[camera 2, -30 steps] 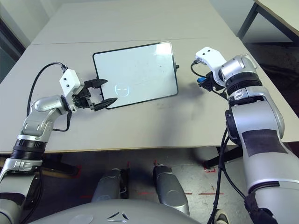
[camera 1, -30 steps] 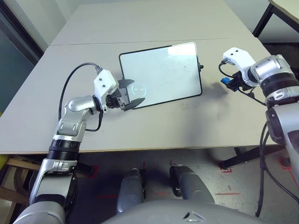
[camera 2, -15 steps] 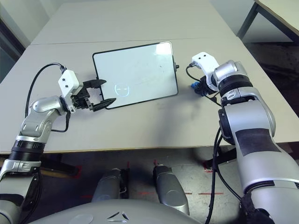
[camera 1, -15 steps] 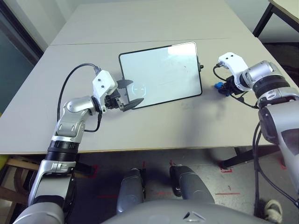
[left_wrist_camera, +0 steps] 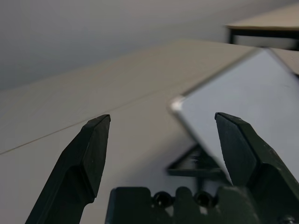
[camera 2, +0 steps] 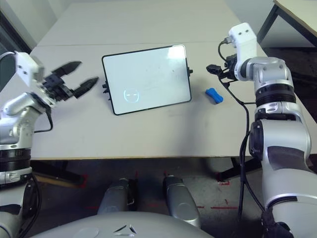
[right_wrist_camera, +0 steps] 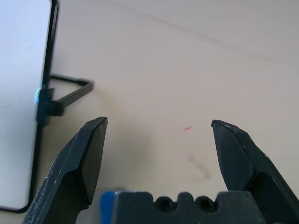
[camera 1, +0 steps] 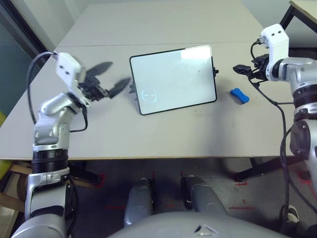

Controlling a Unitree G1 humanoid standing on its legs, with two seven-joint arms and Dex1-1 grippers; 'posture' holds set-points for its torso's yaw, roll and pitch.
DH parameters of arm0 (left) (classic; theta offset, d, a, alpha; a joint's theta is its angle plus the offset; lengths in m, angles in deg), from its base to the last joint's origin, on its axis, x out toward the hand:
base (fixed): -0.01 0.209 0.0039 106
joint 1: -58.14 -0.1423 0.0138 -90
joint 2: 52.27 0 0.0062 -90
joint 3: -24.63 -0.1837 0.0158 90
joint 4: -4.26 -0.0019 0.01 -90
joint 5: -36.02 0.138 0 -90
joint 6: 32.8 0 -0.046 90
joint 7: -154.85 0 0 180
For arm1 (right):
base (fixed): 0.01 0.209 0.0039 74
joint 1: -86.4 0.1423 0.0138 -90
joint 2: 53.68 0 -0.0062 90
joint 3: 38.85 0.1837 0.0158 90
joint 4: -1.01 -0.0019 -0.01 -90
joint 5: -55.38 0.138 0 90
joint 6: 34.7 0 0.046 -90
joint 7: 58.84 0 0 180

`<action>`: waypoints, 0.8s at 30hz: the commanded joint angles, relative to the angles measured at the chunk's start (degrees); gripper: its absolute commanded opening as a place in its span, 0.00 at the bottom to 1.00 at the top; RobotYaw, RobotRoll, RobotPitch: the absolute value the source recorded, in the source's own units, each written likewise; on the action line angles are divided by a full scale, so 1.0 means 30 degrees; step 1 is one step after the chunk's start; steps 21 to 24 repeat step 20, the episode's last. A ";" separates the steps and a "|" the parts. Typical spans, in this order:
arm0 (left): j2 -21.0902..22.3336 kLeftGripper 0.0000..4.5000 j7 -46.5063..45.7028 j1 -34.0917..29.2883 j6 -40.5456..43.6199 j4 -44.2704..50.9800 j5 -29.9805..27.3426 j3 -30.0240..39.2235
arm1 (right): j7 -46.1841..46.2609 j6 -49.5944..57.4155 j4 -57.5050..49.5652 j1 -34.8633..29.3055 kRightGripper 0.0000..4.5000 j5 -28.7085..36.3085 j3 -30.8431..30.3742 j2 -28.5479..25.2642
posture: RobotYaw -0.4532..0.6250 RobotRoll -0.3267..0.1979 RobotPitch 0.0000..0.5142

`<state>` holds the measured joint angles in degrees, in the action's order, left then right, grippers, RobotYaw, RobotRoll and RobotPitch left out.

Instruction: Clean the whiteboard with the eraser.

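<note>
The whiteboard [camera 1: 173,78] stands propped on the grey table, white in a thin black frame, with a faint light-blue round mark [camera 1: 148,94] near its front left corner. Just to its right the blue eraser [camera 1: 239,95] lies loose on the table. My right gripper [camera 1: 243,69] hovers open behind and above the eraser, holding nothing. In the right wrist view the gripper [right_wrist_camera: 156,128] faces bare table, with the board's edge [right_wrist_camera: 21,93] and its black stand foot [right_wrist_camera: 70,93] to one side. My left gripper [camera 1: 111,77] is open and empty, lifted off to the board's left.
A seam [camera 1: 99,45] joins this table to a second one behind it. Another table's corner [camera 1: 303,7] shows at the far right. The table's front edge [camera 1: 158,158] runs close to my body, with floor below.
My right gripper opened and let go of the eraser, then lifted away toward the back. My left gripper drew off from the board's left edge to the left.
</note>
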<state>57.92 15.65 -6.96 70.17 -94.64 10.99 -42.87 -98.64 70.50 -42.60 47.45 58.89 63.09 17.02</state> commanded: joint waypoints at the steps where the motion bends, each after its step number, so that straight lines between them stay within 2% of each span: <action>1: 0.0394 1.00 -0.1480 0.0201 -0.0245 -0.2146 0.0000 0.1448 | 0.0623 -0.1981 -0.1280 -0.1540 0.99 0.1801 0.1821 0.0167 | 0.34 0.62 0.22; 6: 0.0838 1.00 -0.2561 0.0723 -0.1079 -0.4926 0.0300 0.2323 | 0.1642 -0.3985 -0.2568 -0.4094 0.99 0.2675 0.2838 0.0570 | 0.33 0.62 0.23; 10: 0.1033 1.00 -0.3108 0.1354 -0.1838 -0.6803 0.0549 0.2279 | 0.2009 -0.5645 -0.2877 -0.5315 0.99 0.3329 0.3271 0.0998 | 0.32 0.62 0.23; 17: 0.1177 1.00 -0.3013 0.2097 -0.2453 -0.8297 0.0734 0.1829 | 0.2657 -0.6694 -0.2272 -0.5443 0.99 0.3756 0.3334 0.1221 | 0.32 0.62 0.21; 24: 0.1193 1.00 -0.3032 0.2217 -0.2493 -0.8461 0.0743 0.1747 | 0.2862 -0.6782 -0.2281 -0.5522 0.99 0.3856 0.3220 0.1341 | 0.32 0.62 0.21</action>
